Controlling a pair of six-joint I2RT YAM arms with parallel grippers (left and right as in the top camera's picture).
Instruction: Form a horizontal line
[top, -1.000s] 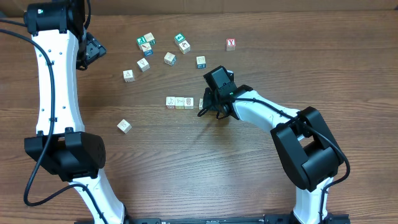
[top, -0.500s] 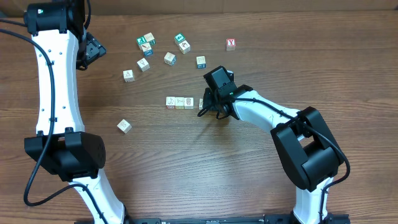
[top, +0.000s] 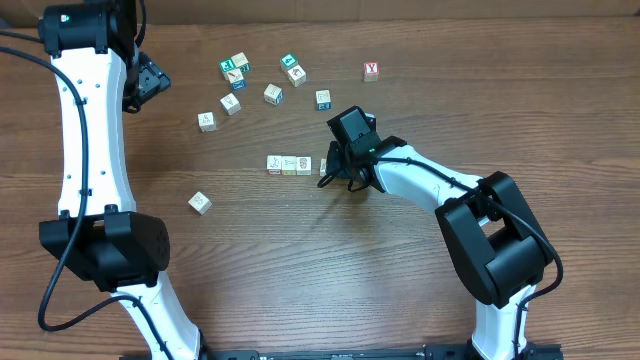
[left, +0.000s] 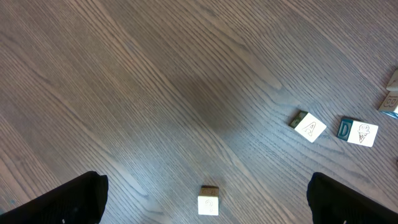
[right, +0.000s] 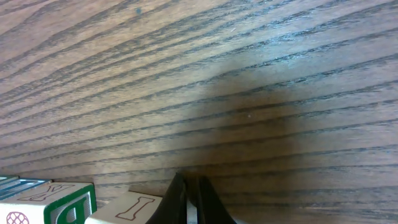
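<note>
White right arm (top: 420, 180) stretches leftward, right hand (right: 188, 196) pinched together beside the horizontal line (top: 289, 165).

Overhead straight down; right wrist skims table (top: 300, 260).

Matt, grained wood table (top: 300, 260); pale wooden cubes (top: 289, 165) with printed faces; glossy white plastic arm shells (top: 85, 130).

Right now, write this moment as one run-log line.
horizontal line: three cubes touching | fourth cube: at its end, contact unclear | right gripper: shut, beside fourth cube | left gripper: open, away
</note>
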